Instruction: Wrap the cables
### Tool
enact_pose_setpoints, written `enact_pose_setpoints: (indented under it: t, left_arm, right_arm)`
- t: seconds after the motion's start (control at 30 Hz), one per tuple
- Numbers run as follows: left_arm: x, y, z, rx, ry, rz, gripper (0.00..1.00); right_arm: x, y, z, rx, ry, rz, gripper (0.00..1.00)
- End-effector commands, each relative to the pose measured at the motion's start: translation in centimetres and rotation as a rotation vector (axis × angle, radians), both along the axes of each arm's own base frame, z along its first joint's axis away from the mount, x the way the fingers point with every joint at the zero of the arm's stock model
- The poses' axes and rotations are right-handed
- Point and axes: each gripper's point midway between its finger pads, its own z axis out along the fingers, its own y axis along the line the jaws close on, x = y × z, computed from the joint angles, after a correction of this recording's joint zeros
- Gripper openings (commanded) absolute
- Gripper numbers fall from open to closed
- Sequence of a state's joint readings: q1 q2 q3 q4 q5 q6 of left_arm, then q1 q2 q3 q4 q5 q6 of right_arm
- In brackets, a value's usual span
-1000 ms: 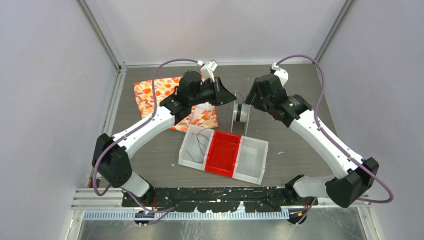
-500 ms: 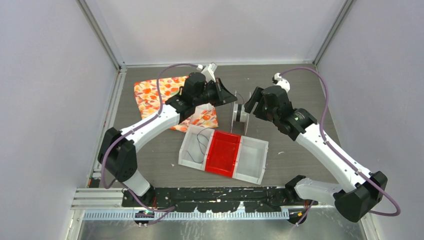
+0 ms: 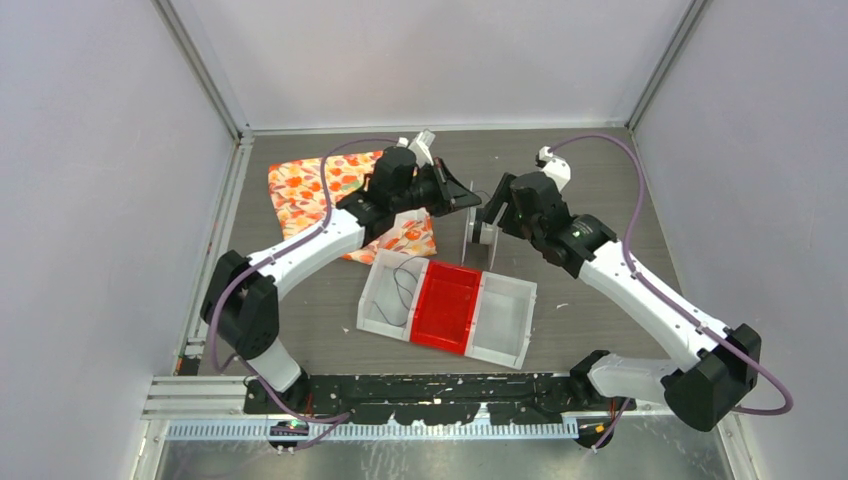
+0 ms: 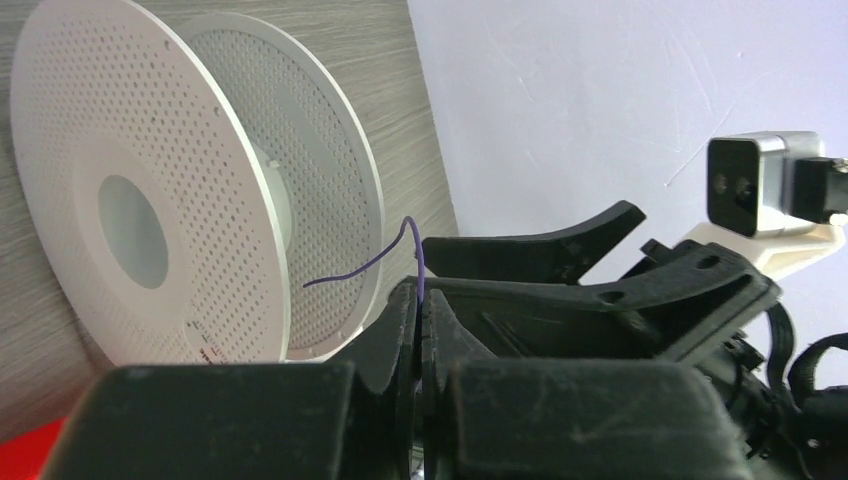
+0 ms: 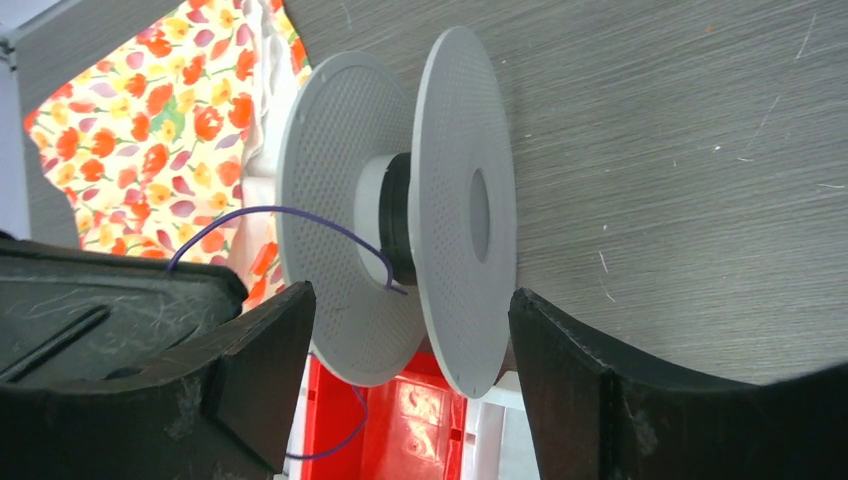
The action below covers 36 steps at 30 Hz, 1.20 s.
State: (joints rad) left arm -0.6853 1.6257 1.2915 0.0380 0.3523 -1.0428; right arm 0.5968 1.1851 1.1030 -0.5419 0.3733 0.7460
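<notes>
The cable is a hair-thin dark purple-blue wire. My left gripper (image 4: 420, 300) is shut on it, and the free end (image 4: 372, 264) curls toward the white perforated spool (image 4: 190, 200). In the right wrist view the wire (image 5: 270, 213) arcs from the left gripper (image 5: 100, 290) onto the spool's hub (image 5: 395, 215). My right gripper (image 5: 410, 340) is open, its fingers (image 5: 270, 350) above the upright spool without touching. From above, both grippers, left (image 3: 468, 199) and right (image 3: 492, 213), meet at the spool (image 3: 481, 229). More wire loops (image 3: 398, 283) lie in the tray's left compartment.
A three-part tray (image 3: 520, 290), white, red, white, sits just in front of the spool. A floral orange cloth (image 3: 305, 185) lies at the back left, partly under the left arm. Walls close the sides and back.
The left gripper has dipped slightly beside the spool with the wire in it. The right gripper has dipped slightly and opened wider, still above the spool.
</notes>
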Motion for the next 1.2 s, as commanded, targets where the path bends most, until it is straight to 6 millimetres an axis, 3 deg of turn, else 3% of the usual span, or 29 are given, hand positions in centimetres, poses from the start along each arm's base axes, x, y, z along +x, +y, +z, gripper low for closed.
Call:
enact_pose_setpoints:
  t: [0.0,0.23,0.37,0.57,1.03,1.17]
  left_arm:
    - [-0.2,-1.0,1.6,-0.074,0.005,-0.035,0.01]
    - [0.0,-1.4,0.9,-0.084,0.039,-0.037,0.01]
    - [0.1,-1.5,0.6,-0.103,0.057,-0.034,0.00]
    - [0.7,-0.8,0.3,-0.125,0.081,0.009,0.00]
    - [0.9,-1.7,-0.1,-0.213,0.147,-0.033,0.00]
    - [0.8,-1.7,-0.2,-0.212,0.149,-0.034,0.00]
  right_arm:
    - [1.3,-0.5,0.0,-0.006,-0.040,-0.082,0.75]
    - [1.7,-0.9,-1.2,-0.020,-0.043,-0.120,0.66]
    - [1.8,-0.6,-2.3,-0.053,-0.014,-0.100,0.56]
    - [1.8,0.0,-3.1,-0.114,0.011,-0.074,0.56]
    - [2.3,-0.5,-3.5,-0.176,0.001,-0.098,0.49]
    - [2.5,-0.5,-3.7,-0.191,0.003,-0.102,0.39]
